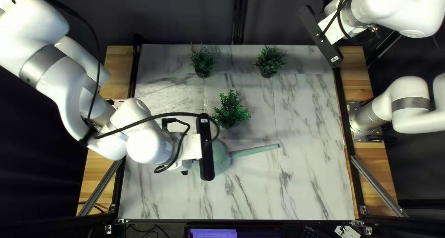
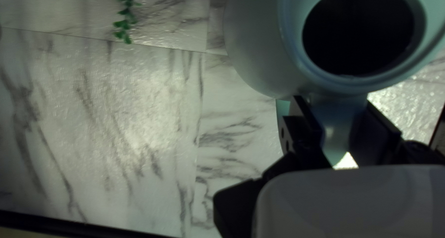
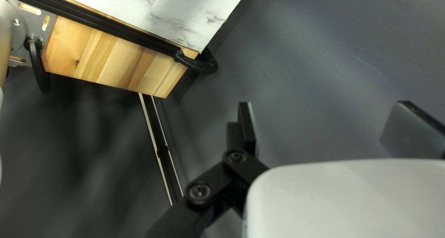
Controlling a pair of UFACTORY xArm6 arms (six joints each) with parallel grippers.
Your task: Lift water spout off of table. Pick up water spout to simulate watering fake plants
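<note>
while the left gripper clamps the watering can by its handle, just below center in the top left view, right gripper at upper right, fingers apart

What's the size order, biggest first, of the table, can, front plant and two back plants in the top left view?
1. Table
2. Can and front plant: unsure, as my left arm hides part of the can
3. Back left plant and back right plant: too alike

Plant at back of tbl, L of 2nd plant; 3rd plant betw., nearer; wtr can before 3rd.
</note>
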